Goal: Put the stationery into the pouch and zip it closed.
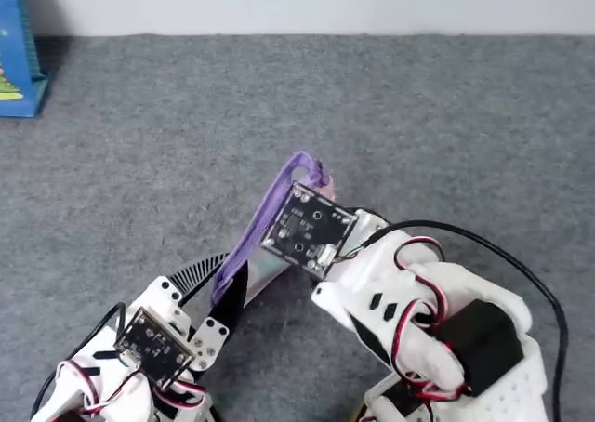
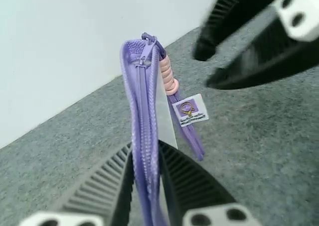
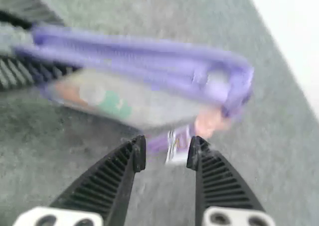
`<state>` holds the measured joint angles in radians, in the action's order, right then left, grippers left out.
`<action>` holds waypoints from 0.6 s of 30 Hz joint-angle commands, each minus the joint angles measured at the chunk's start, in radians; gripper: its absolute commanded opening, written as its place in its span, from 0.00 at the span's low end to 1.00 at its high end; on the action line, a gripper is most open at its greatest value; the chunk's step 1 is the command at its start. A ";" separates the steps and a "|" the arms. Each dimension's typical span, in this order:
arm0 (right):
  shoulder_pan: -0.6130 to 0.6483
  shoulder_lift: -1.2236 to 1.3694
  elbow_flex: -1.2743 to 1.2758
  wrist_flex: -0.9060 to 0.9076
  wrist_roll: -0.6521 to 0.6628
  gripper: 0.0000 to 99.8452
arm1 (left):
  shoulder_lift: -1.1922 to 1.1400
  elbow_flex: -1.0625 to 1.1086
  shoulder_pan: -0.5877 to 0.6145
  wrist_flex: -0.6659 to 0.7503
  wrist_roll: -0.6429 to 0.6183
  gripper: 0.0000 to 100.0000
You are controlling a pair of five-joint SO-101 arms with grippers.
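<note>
Pouch: the purple pouch (image 1: 265, 222) (image 2: 142, 111) (image 3: 139, 61) was held on edge above the grey tabletop (image 1: 446, 125), its zip side turned up.
Left hand: the left hand (image 1: 223, 278) (image 2: 145, 151) was closed on the near end of the pouch, with the zip edge pinched between its two ribbed fingers.
Right hand: the right hand (image 2: 207, 66) (image 3: 167, 146) was held with its jaws apart just beside the far end of the pouch; nothing was gripped.
Zip: the teeth were seen apart along the top edge, and the slider (image 2: 143, 60) (image 3: 199, 76) was found at the end away from the left hand.
Tag: a small printed tag (image 2: 189, 110) (image 3: 177, 146) was hung from a pink beaded cord (image 2: 168, 74) at the slider end; in the right wrist view it was seen between the open jaws, though contact could not be judged.
Contents: green and orange shapes (image 3: 104, 99) were seen through the clear side, too blurred to be named.
Surroundings: a blue box (image 1: 17, 50) was stood at the far corner, against the white wall.
</note>
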<state>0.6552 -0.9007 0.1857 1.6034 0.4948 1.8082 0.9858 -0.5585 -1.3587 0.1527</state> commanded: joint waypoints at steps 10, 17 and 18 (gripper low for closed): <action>-0.122 -0.004 0.074 -0.191 0.063 0.15 | 0.014 -0.051 -0.044 -0.011 -0.035 0.01; -0.222 -0.004 0.078 -0.199 0.066 0.15 | 0.014 -0.051 -0.051 -0.006 -0.035 0.01; -0.220 -0.004 0.087 -0.214 0.068 0.15 | 0.014 -0.051 -0.051 -0.006 -0.035 0.01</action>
<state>0.4480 -0.9022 0.2654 1.4270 0.5470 1.8082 0.9858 -0.6015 -1.3663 0.1281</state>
